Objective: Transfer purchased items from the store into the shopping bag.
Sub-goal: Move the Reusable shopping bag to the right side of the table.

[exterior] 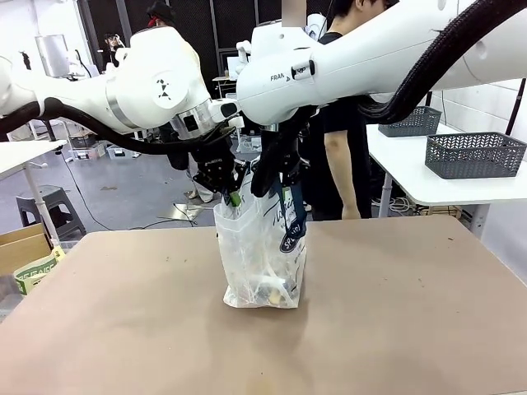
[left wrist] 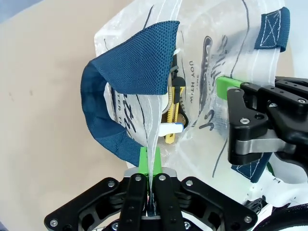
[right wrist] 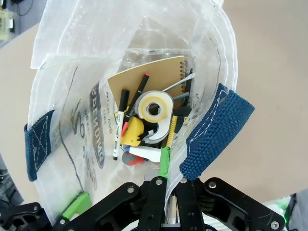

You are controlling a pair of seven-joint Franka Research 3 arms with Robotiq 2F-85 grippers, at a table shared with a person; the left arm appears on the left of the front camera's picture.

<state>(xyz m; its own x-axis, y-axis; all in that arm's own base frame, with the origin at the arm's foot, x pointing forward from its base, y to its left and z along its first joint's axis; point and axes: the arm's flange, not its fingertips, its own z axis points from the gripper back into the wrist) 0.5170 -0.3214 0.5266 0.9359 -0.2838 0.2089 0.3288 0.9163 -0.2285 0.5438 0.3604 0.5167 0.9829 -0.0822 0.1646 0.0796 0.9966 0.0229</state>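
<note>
Left arm (exterior: pixel 123 90): reaches in from the left to mid-table, wrist bent downward.
Left gripper (exterior: pixel 234 194): jaws pinched on the left rim of the shopping bag (exterior: pixel 259 263).
Right arm (exterior: pixel 370 58): comes in from the right, wrist bent downward.
Right gripper (exterior: pixel 284 193): jaws pinched on the bag's right rim.

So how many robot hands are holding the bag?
2. The left gripper pinches one rim of the shopping bag, the right gripper the opposite rim; none looks hidden.

light: bright; even | shadow: soft, under shopping bag (exterior: pixel 262 271) | focus: sharp; wrist views bent at edges
</note>
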